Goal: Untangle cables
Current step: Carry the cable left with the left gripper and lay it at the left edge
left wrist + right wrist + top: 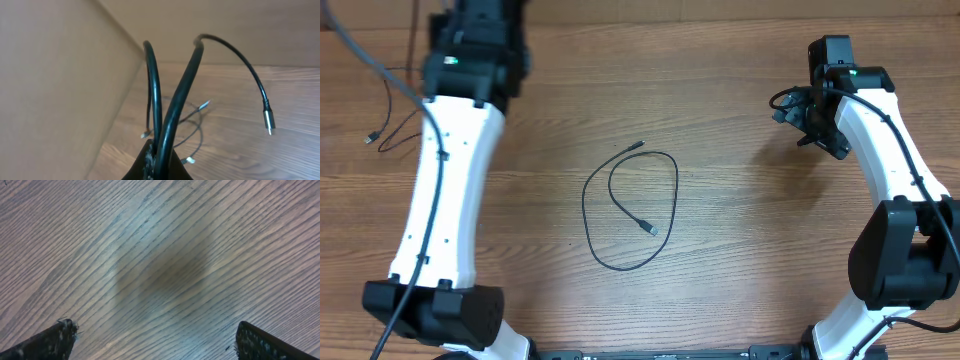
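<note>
Sprouting from the closed left tool [156,159], the cables [176,95] arch outward.

Robotics lab bench: white-and-black left arm [445,200] and right arm [892,150] based at one edge of a wood-grain table [720,80], beige partition [50,75] alongside.

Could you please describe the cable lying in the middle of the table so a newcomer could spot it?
On the wooden table, look between the left arm and the right arm. A thin black cable lies there in one loose loop, a pale plug inside it. Unlike the cords at the far left edge, it lies alone, untouched.
</note>
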`<action>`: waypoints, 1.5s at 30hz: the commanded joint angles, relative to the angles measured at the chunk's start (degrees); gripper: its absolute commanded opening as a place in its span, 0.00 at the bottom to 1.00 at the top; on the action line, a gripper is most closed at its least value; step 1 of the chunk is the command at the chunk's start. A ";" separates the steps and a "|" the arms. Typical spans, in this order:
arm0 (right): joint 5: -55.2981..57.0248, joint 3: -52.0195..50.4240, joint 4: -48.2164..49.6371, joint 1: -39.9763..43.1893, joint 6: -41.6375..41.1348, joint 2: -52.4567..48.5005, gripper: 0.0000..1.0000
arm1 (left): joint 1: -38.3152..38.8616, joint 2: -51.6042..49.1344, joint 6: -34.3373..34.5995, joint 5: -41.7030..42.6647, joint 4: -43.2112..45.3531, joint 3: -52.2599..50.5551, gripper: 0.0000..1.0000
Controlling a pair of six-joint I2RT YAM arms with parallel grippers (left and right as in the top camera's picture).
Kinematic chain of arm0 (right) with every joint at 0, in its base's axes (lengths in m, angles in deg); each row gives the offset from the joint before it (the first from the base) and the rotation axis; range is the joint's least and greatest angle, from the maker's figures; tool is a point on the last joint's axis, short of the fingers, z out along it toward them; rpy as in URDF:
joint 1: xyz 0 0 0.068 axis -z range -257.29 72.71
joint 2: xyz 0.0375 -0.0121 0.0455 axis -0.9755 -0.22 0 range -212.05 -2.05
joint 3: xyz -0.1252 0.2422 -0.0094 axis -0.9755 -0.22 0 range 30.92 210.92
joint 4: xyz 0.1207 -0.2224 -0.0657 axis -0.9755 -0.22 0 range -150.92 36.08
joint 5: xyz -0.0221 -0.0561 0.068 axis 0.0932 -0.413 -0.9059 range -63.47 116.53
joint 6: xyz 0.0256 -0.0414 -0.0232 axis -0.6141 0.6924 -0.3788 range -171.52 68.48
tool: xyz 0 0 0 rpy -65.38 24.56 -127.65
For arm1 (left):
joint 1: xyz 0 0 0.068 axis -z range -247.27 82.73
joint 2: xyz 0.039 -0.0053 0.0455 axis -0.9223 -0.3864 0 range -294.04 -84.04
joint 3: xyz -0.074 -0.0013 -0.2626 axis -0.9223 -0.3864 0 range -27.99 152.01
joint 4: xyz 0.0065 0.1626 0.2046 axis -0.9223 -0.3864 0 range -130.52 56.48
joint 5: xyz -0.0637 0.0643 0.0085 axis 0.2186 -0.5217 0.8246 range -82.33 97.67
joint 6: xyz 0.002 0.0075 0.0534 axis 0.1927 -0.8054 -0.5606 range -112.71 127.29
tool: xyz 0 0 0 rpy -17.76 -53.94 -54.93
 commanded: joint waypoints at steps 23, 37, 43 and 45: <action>0.61 -0.31 0.22 0.07 0.24 0.87 1.00 | -25.53 -9.88 11.19 26.51 -12.02 0.04 0.04; 0.61 -0.31 0.22 0.07 0.24 0.85 1.00 | -25.86 -22.05 12.63 25.86 -17.18 0.07 0.04; 0.61 -0.31 0.22 0.07 0.24 0.85 1.00 | -26.23 -24.57 12.63 25.88 -18.34 0.15 0.40; 0.61 -0.31 0.22 0.07 0.24 0.87 1.00 | -26.27 -24.06 12.63 25.88 -18.71 0.44 0.45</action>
